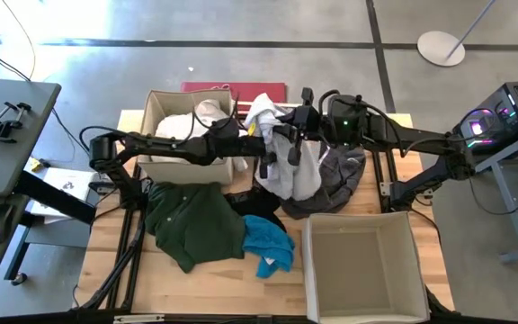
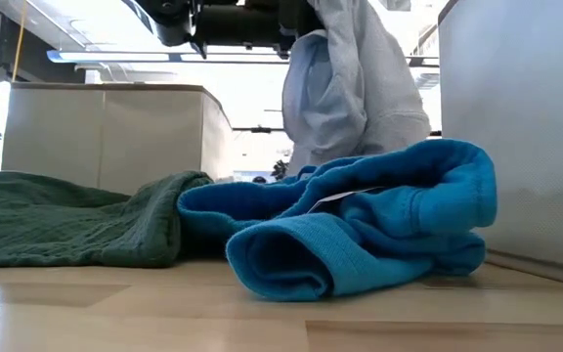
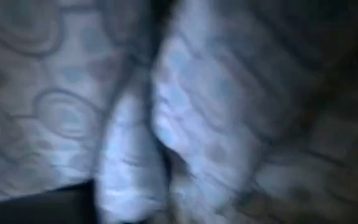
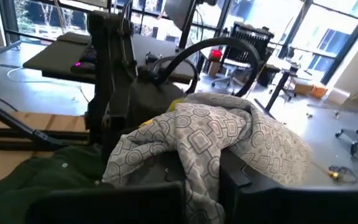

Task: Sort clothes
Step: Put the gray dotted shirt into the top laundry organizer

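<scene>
The left gripper (image 1: 272,151) seems buried in the pale patterned cloth (image 3: 185,93), which blurs and hides its fingers.

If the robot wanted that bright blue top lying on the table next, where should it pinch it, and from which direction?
Probably from straight above, on the raised rolled fold of the bright blue garment. It lies crumpled on the table between the dark green garment and the empty beige box, so a sideways approach looks crowded. That thick hump stands proud of the wood, giving the fingers cloth to close on.
</scene>
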### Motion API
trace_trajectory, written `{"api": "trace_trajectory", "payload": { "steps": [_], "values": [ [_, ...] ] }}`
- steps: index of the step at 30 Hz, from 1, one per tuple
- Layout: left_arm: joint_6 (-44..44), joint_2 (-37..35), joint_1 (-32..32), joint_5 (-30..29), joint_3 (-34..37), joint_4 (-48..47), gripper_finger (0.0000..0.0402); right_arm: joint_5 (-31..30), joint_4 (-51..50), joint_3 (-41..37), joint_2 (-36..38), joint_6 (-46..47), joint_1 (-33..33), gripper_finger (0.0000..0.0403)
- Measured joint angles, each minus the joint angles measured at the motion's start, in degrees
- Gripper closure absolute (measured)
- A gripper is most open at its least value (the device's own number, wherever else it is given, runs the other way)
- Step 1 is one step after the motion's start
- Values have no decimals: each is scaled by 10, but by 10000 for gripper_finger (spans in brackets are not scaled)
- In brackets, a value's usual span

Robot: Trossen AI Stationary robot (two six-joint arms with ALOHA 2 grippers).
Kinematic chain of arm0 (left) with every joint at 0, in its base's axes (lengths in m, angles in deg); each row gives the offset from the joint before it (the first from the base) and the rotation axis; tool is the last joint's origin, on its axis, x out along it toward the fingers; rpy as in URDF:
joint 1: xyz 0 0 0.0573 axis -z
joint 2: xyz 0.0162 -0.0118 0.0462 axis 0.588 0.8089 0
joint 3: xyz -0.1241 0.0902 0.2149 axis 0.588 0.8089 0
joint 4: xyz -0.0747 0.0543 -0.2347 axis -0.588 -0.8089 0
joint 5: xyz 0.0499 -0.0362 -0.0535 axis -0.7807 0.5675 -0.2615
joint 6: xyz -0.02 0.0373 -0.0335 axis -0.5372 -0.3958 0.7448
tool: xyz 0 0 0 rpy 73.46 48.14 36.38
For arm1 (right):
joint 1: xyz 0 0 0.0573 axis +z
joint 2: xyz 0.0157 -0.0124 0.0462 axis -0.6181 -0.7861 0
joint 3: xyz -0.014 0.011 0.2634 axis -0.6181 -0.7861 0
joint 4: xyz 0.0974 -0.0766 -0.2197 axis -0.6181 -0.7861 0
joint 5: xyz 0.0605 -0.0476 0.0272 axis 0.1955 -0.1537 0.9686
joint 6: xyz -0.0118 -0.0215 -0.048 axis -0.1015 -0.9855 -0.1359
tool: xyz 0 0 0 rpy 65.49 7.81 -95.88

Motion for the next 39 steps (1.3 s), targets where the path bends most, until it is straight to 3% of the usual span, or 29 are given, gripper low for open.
{"api": "trace_trajectory", "payload": {
  "steps": [4,11,15,21,26,30,35,37,39],
  "values": [
    [11,-1,4,38,-1,-15,368,-4,-18,0,0,22,0,329],
    [18,-52,12,32,0,-90,391,-106,-147,2,26,77,0,195],
    [-20,-126,3,-52,0,-133,392,-191,-223,2,59,120,4,142],
    [-161,-268,4,-192,-1,-129,393,-281,-298,2,97,161,20,129],
    [-279,-387,3,-301,-1,-138,394,-289,-336,2,101,189,31,129],
    [-349,-442,-12,-427,-12,-188,394,-289,-346,2,90,195,36,128],
    [-301,-462,-82,-490,-15,-357,394,-288,-349,2,73,195,36,128],
    [-224,-457,-120,-471,-15,-461,394,-288,-352,2,65,195,36,128],
    [-132,-441,-159,-405,-15,-572,394,-288,-355,2,58,195,36,128]
  ]
}}
